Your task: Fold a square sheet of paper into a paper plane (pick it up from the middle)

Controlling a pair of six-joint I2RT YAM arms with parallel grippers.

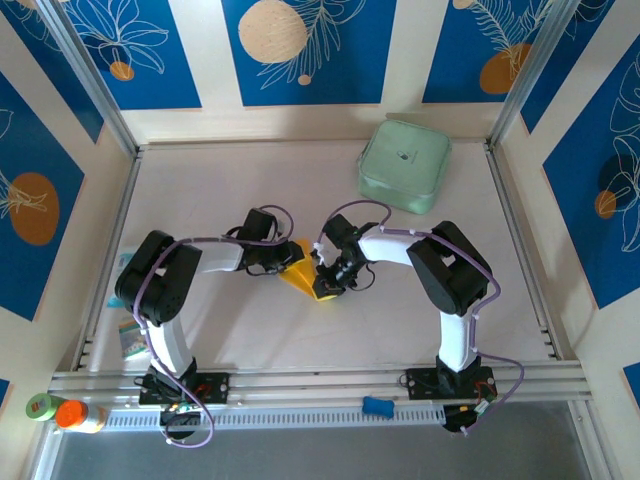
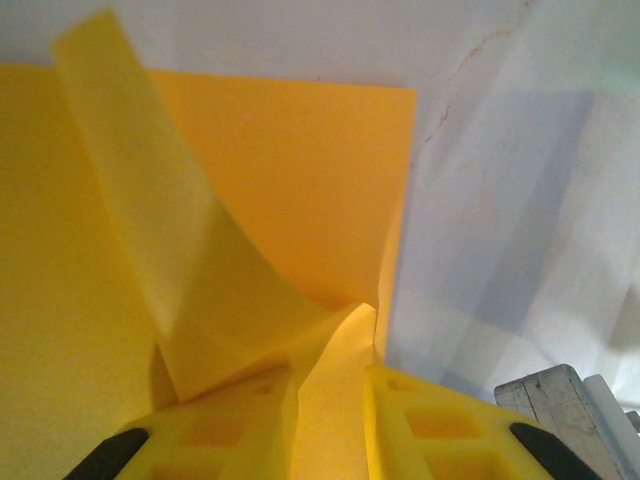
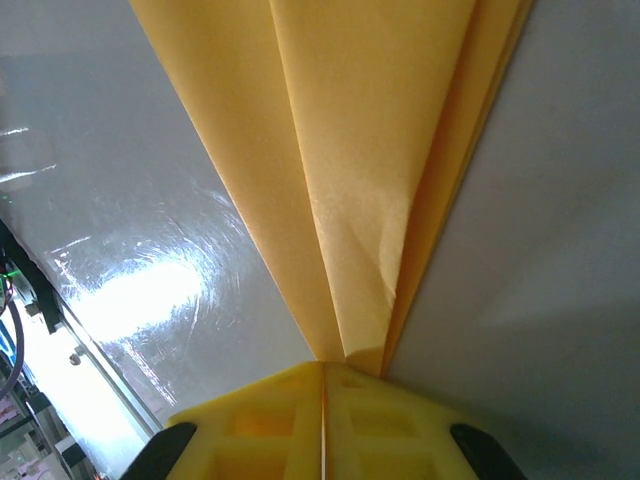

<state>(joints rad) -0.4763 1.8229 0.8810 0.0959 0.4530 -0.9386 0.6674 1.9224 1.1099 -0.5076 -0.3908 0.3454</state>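
Note:
The square sheet of paper [image 1: 299,273], orange-yellow and partly folded, lies between my two grippers at the middle of the table. My left gripper [image 1: 284,262] comes in from the left. In the left wrist view its yellow fingers [image 2: 250,420] stand a little apart with a fold of the paper [image 2: 290,190] loose at the gap at the gripper [image 2: 332,378], and one flap curls upward. My right gripper [image 1: 326,276] comes in from the right. It is shut [image 3: 325,366] on the narrow end of the creased, layered paper [image 3: 360,150], which fans out away from it.
A mint-green rounded-square case [image 1: 405,166] lies at the back right of the table [image 1: 230,190]. Small printed packets [image 1: 131,337] sit at the left edge. An orange-capped bottle [image 1: 78,414], a green roll [image 1: 40,405] and a small blue piece [image 1: 377,405] rest on the front rail.

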